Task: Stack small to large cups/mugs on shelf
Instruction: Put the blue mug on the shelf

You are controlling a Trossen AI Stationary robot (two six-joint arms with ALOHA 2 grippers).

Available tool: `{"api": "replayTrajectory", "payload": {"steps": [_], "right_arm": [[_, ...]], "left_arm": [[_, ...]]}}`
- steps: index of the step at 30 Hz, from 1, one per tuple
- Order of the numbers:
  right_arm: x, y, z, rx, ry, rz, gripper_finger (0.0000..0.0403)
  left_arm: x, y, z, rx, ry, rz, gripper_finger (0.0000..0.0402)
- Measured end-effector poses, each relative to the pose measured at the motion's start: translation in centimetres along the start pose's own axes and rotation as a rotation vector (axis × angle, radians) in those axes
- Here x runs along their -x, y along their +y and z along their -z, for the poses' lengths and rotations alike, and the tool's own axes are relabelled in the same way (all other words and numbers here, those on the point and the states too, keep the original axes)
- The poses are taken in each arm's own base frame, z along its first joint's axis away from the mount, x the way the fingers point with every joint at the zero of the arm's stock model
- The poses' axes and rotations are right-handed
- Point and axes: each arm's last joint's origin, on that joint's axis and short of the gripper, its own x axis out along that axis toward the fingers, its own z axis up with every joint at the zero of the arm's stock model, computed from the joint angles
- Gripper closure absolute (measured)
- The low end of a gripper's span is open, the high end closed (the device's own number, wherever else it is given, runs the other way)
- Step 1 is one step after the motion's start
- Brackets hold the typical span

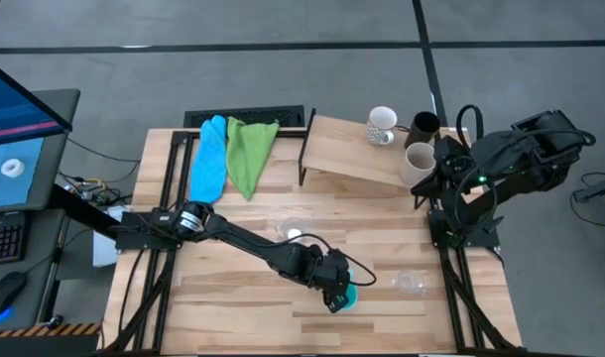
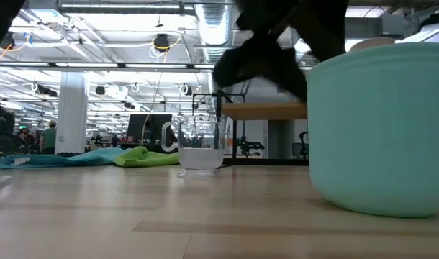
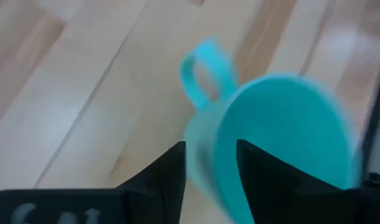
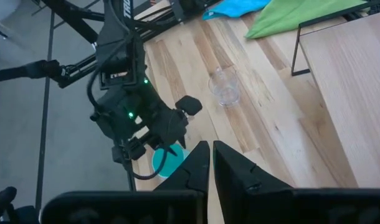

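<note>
A cyan handled mug (image 3: pixel 283 130) is near the table's front edge (image 1: pixel 350 295), its handle (image 3: pixel 205 71) on the far side from my left gripper (image 3: pixel 210 144), which is closing on its wall. On the shelf (image 1: pixel 342 149), at its right end, stand a white mug (image 1: pixel 382 125), a black cup (image 1: pixel 423 127) and a beige tumbler (image 1: pixel 419 164). One clear cup (image 1: pixel 291 230) stands mid-table, another (image 1: pixel 410 283) at the front right. My right gripper (image 4: pixel 211 152) hangs shut and high by the table's right side. My left gripper is closing on the cyan mug's wall at the rim (image 3: pixel 205 158), one finger (image 3: pixel 171 177) outside and the other (image 3: pixel 265 180) inside the mug. The fingers slant down from the table's left. In the low view the mug (image 2: pixel 378 129) is upright with its base at the table top.
A blue cloth (image 1: pixel 209 157) and a green cloth (image 1: pixel 249 154) lie at the far left of the table. A screen and keyboard (image 1: pixel 5 188) stand beyond the left edge. Bare wood lies between the mug and the shelf.
</note>
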Motion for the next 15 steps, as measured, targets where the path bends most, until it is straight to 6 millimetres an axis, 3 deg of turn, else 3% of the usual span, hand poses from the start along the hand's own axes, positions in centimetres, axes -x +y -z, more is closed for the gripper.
{"api": "replayTrajectory", "payload": {"steps": [3,8,15], "right_arm": [[0.0,0.0,0.0,0.000,0.000,0.000,0.0360],[0.0,0.0,0.0,-0.003,0.000,0.000,0.0360],[0.0,0.0,0.0,-0.007,0.000,0.000,0.0360]], "left_arm": [[0.6,-0.1,-0.3,-0.015,-0.005,0.005,0.0310],[-0.5,0.5,-0.1,-0.017,0.070,0.025,0.0385],[-0.5,0.6,-0.2,-0.019,0.058,0.008,0.0395]]}}
